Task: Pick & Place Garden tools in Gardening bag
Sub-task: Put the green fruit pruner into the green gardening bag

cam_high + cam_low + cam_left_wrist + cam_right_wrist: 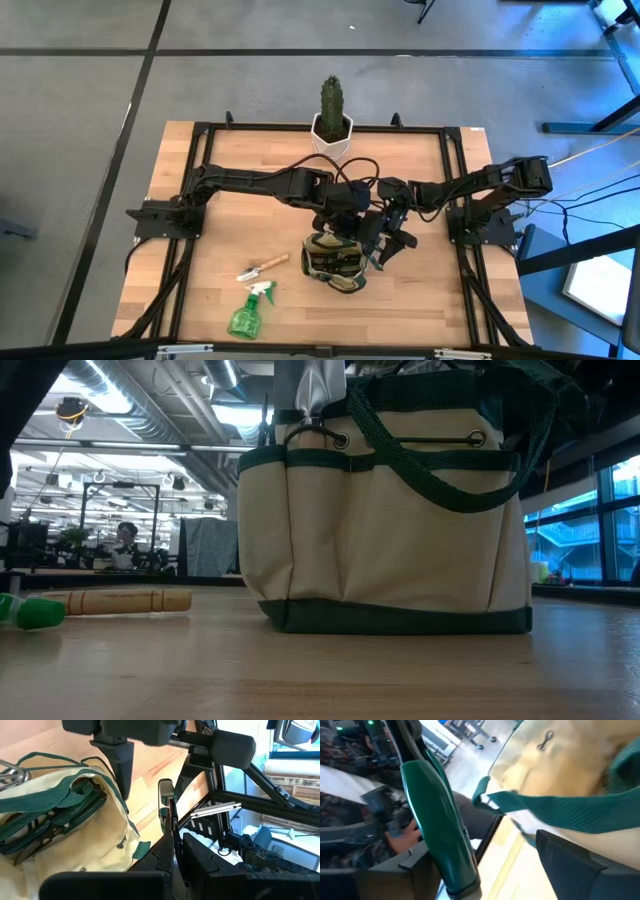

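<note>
Soft canvas bag (pixel 335 262), tan with green webbing handles, sits mid-bench (pixel 200 290), shears (pixel 45 832) inside. Left pincer (pixel 167 815) pressed together over bag's far rim; right pincer (pixel 392 243) spread apart beside its right. Wood-handled trowel (pixel 262 267) and translucent green spray bottle (pixel 249 312) lie left.

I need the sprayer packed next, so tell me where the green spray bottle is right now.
In the high view the green spray bottle lies on the table near its front edge, left of the gardening bag and just in front of the wooden-handled trowel.
</note>
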`<state>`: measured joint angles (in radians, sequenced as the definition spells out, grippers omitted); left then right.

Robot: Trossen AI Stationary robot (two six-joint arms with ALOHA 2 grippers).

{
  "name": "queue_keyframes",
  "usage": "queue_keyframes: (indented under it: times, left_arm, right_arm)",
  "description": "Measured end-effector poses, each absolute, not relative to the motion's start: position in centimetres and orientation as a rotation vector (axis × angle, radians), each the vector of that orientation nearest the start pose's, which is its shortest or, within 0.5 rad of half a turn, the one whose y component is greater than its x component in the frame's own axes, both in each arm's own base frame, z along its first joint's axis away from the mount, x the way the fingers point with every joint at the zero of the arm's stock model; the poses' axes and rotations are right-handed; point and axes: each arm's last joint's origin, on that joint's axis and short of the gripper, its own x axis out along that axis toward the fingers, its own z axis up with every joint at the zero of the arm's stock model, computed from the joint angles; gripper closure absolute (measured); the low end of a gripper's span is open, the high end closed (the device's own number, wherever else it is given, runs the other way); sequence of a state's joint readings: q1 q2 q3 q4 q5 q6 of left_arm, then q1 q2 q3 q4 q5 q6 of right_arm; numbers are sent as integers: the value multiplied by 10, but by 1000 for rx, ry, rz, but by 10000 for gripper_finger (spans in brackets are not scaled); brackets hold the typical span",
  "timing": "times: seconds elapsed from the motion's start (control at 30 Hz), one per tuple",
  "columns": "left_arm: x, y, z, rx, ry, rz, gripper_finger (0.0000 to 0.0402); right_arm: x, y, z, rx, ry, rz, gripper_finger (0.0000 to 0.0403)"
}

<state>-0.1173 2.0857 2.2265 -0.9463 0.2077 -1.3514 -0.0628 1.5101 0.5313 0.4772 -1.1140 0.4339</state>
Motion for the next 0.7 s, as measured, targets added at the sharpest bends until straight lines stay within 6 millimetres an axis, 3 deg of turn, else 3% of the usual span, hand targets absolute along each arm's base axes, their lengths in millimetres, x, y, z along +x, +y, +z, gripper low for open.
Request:
queue_keyframes:
  times: [0.43,0.7]
  left_arm:
    - [438,-61,374,-1308,867,241,396]
    - [437,-61,375,-1287,863,237,402]
  right_arm:
    - [250,-8,196,589,491,857,70]
    - [244,-16,201,596,488,846,68]
